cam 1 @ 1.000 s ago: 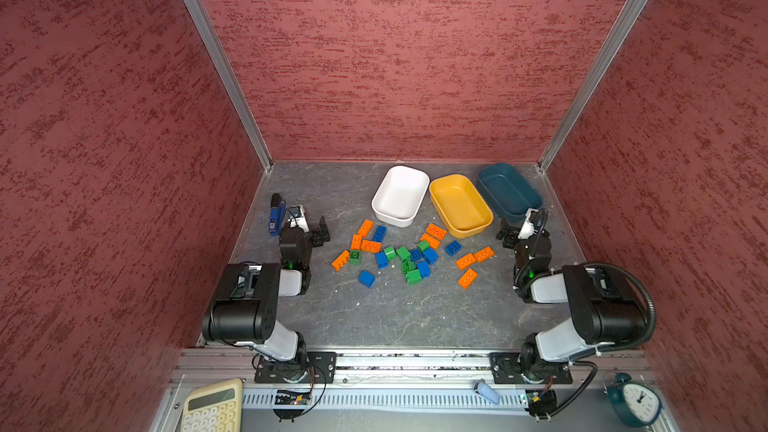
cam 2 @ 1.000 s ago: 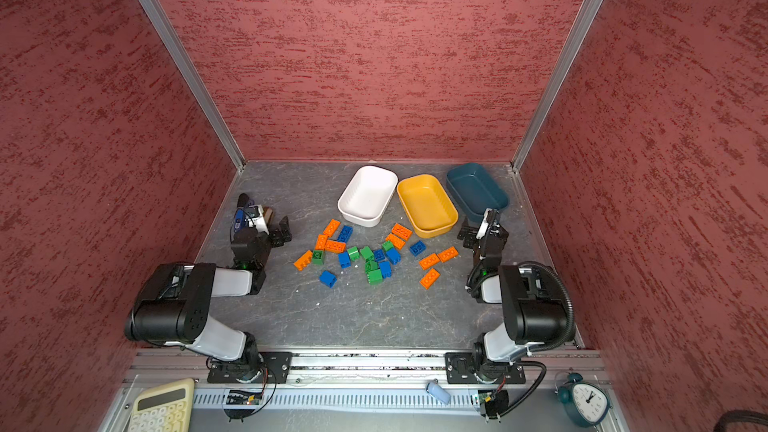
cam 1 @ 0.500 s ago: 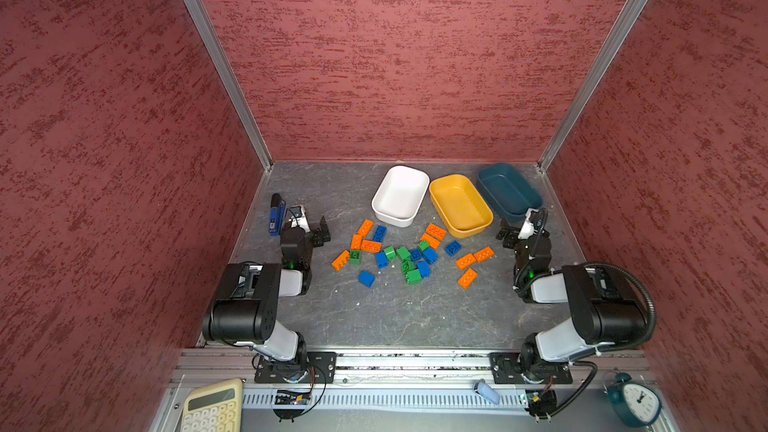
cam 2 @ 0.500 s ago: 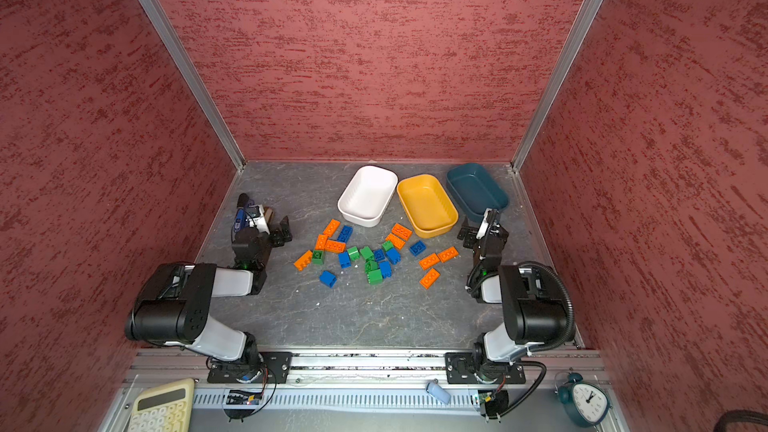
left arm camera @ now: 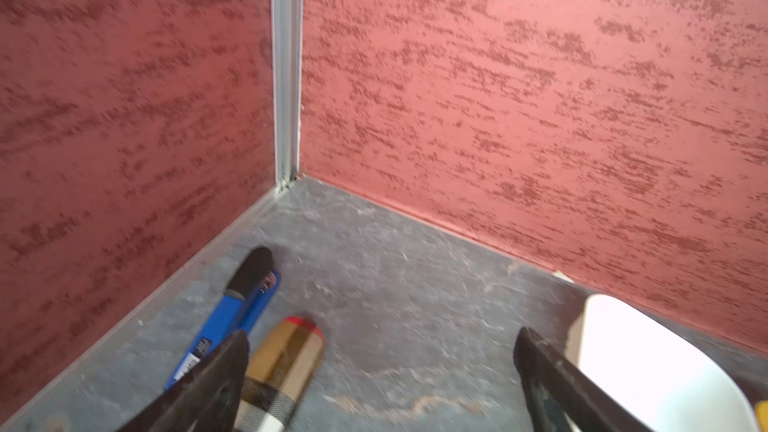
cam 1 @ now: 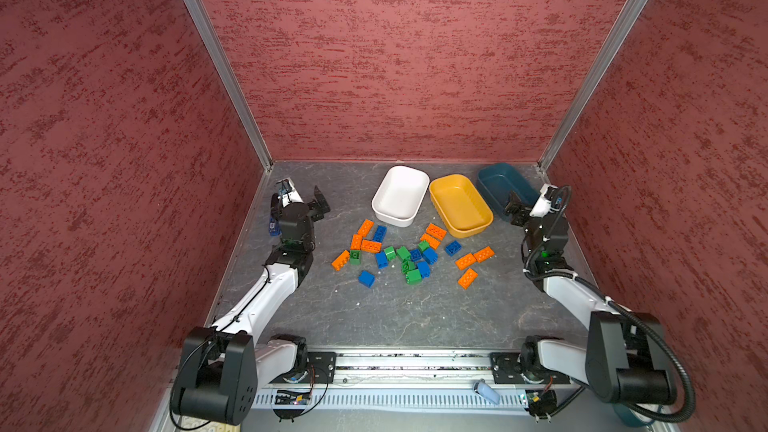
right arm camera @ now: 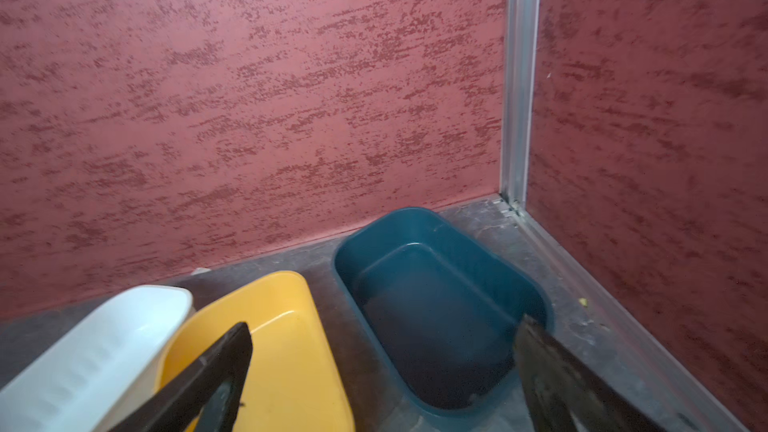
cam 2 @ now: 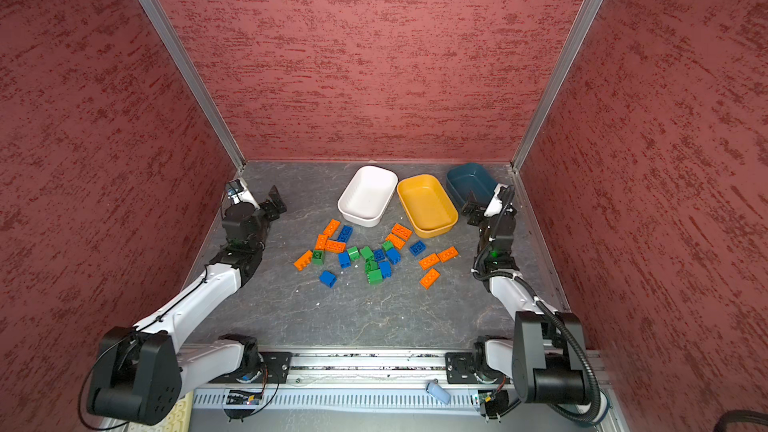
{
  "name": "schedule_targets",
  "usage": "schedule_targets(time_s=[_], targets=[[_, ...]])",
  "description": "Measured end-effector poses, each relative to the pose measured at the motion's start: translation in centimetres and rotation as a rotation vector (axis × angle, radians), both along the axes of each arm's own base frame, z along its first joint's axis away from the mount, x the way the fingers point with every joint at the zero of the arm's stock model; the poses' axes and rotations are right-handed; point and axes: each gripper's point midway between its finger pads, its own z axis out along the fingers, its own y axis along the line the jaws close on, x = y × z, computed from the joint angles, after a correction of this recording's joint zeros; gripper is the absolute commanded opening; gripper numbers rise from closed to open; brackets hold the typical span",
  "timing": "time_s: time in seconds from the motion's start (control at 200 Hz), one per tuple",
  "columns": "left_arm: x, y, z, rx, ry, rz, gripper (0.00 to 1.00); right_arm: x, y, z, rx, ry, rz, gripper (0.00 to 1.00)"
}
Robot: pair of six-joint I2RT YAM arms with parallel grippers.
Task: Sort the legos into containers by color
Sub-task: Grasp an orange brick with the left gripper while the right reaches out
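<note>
Both top views show the sorting not yet begun: the legos (cam 1: 402, 252), some two dozen small studded plastic bricks, lie loose on the dark grey stone-patterned tabletop (cam 1: 374, 317). They are scattered just in front of three shallow rounded-rectangular plastic containers, the white tub (cam 1: 401, 193), the mustard yellow tub (cam 1: 457, 201) and the dark teal tub (cam 1: 494, 184), all empty. The left gripper (left arm camera: 382, 338) sits near the far left corner, jaws spread wide with nothing between them. The left wrist view shows a long blue-and-black stapler-like object (left arm camera: 232, 313) and a tan plaid cylinder with a red tip (left arm camera: 286, 359) just beside one finger, neither belonging to the job. The right gripper (right arm camera: 385, 324) is equally wide apart and empty, close to the near end of the dark teal tub. The step in hand looks like the first reach. The next move probably calls for an arm to turn inward to the scatter, settle over a brick with free sides and close across its narrow width. The flat orange oblong bricks (cam 1: 467, 278) on the right fringe lie apart and look easiest. The chunkier blue bricks (cam 1: 366, 278) and green bricks (cam 1: 413, 276) crowd the middle, several touching, so neighbours may get nudged.
</note>
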Motion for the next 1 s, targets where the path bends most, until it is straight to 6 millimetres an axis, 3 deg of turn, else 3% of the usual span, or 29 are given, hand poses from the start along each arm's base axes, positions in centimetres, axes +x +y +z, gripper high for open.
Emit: schedule_targets(time_s=[0.13, 0.235, 0.401, 0.556, 0.756, 0.997], targets=[[1.5, -2.4, -1.3, -0.087, 0.145, -0.018, 0.99, 1.6, 1.6, 0.0, 0.142, 0.09, 0.085, 0.99], [2.8, -4.1, -2.9, -0.161, 0.273, -0.043, 0.99, 1.6, 2.4, -1.6, 0.266, 0.19, 0.101, 0.99], [3.0, -7.7, -8.2, -0.243, 0.542, -0.163, 0.99, 0.1, 2.5, -5.9, 0.407, 0.367, 0.046, 0.99], [2.1, -11.1, -13.5, -0.223, 0.813, -0.319, 1.0, -0.8, 2.1, -8.2, 0.461, 0.465, -0.013, 0.99], [1.2, -13.9, -17.7, -0.126, 1.035, -0.463, 0.83, -0.8, 1.9, -9.3, 0.499, 0.497, -0.051, 0.99], [1.4, -14.4, -20.2, -0.044, 1.141, -0.523, 0.65, -0.8, 1.6, -9.3, 0.503, 0.496, -0.072, 0.99]])
